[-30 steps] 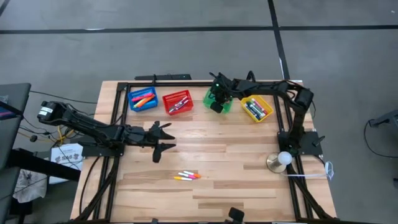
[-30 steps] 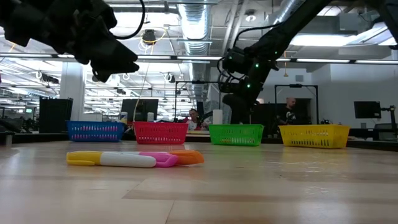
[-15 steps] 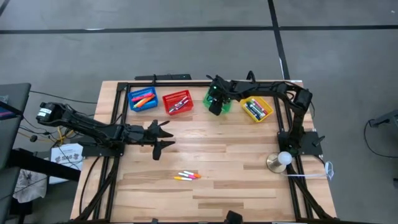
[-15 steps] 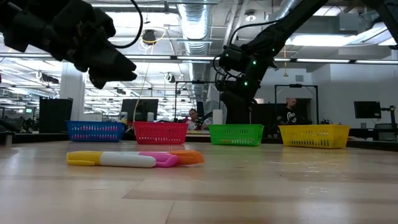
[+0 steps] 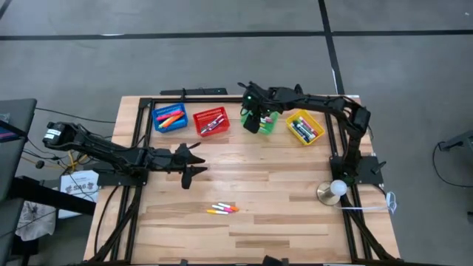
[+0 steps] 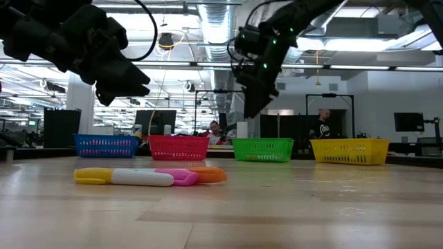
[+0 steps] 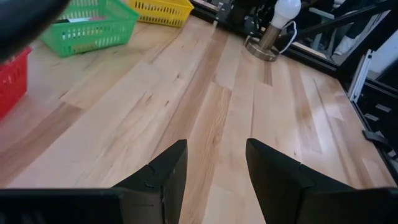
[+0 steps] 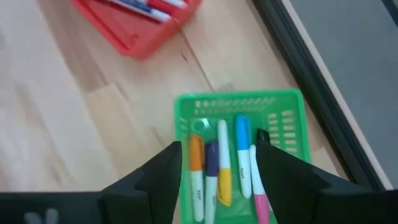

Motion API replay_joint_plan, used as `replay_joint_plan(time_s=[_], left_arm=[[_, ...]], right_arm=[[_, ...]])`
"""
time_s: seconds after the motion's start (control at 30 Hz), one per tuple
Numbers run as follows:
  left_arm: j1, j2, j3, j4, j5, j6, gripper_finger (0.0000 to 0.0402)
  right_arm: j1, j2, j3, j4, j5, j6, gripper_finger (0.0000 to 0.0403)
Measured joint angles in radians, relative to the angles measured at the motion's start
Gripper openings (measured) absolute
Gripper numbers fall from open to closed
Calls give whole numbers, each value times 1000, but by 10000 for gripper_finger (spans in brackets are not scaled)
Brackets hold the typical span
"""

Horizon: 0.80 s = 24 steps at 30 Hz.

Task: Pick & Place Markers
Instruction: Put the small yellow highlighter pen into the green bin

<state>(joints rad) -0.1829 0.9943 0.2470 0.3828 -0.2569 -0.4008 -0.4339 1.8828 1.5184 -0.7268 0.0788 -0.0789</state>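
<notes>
Nearest the front edge of the tabletop [image 5: 295, 214], three markers [image 5: 222, 209] lie loose side by side, a yellow-and-white one, a pink one and an orange one, untouched and well apart from either arm.

My left tool [image 5: 194, 162] hovers over the middle of the tabletop, just behind those three. Its two fingers [image 7: 161, 177] stand spread with only bare wood between them; it holds nothing. It is the better placed to take the loose markers next.

Farther back, my right tool [image 5: 253, 118] has just changed: a second ago it was low over the green basket [image 5: 269, 122] with its fingers nearly together, and now it has spread them and risen clear above the basket's near rim. I take that as a marker released into the basket. In the right wrist view the fingers [image 8: 163, 171] are apart and empty, and below them the basket holds at least six markers lying lengthwise: orange, purple, yellow, blue, pink-tipped and black-capped.

Along the far edge the blue basket [image 5: 168, 117], red basket [image 5: 211, 121] and yellow basket [image 5: 305, 128] each hold markers too. So most sorting looks done, and the three near ones remain.
</notes>
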Motion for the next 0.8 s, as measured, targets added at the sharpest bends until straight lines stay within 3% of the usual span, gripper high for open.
replay_joint_plan(time_s=[0.23,0.33,0.47,0.53,0.7,0.8], left_arm=[[3,3,1,-65,97,5,163],[38,-9,1,-109,236,3,163],[144,-86,-20,-136,470,41,163],[181,-124,-26,-139,532,104,163],[186,-157,-31,-179,526,242,163],[156,-139,-31,-180,474,244,163]], right_arm=[[76,0,94,-26,-1,2,175],[111,-1,118,-26,-1,75,170],[162,0,149,-65,-1,299,168],[188,0,164,-123,-3,385,169],[272,-9,177,-251,16,492,174],[364,-25,178,-244,110,555,176]])
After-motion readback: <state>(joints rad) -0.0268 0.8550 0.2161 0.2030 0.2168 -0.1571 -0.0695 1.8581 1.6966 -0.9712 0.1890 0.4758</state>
